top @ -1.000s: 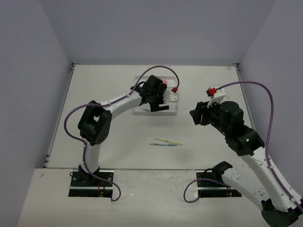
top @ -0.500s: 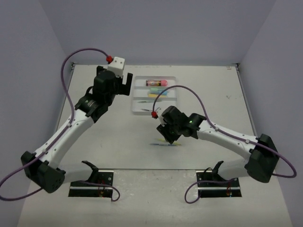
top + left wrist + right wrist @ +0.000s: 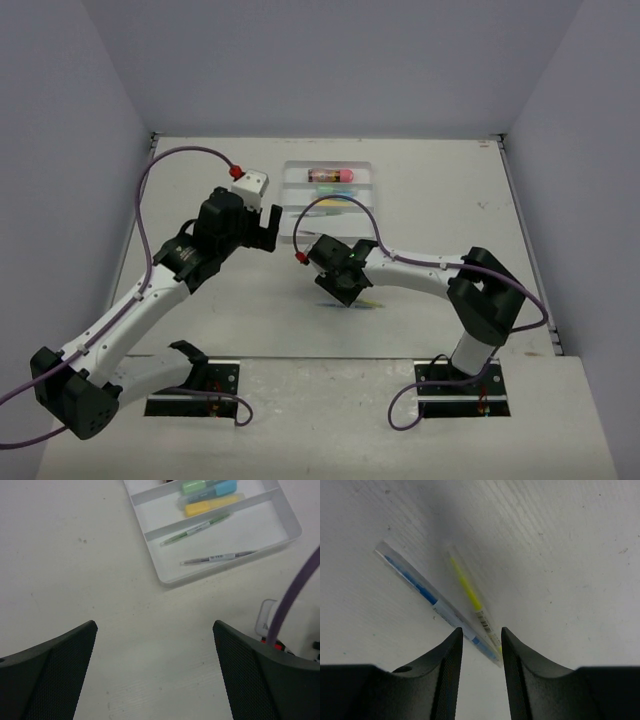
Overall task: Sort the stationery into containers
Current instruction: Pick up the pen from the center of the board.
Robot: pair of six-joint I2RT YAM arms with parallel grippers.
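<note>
The right gripper (image 3: 481,632) stands low over the blue pen (image 3: 427,597) and yellow pen (image 3: 467,590), which lie on the table (image 3: 260,330) below the tray (image 3: 372,175) at frame centre. Its jaws are drawn narrow about their near ends, presumably to lift them; whether they already pinch cannot be told. The left gripper (image 3: 154,627) hangs wide apart and empty left of the tray, judged to keep clear. Against the earlier frames, the left gripper has withdrawn from over the tray and the right has descended on the pens, which have not moved.
</note>
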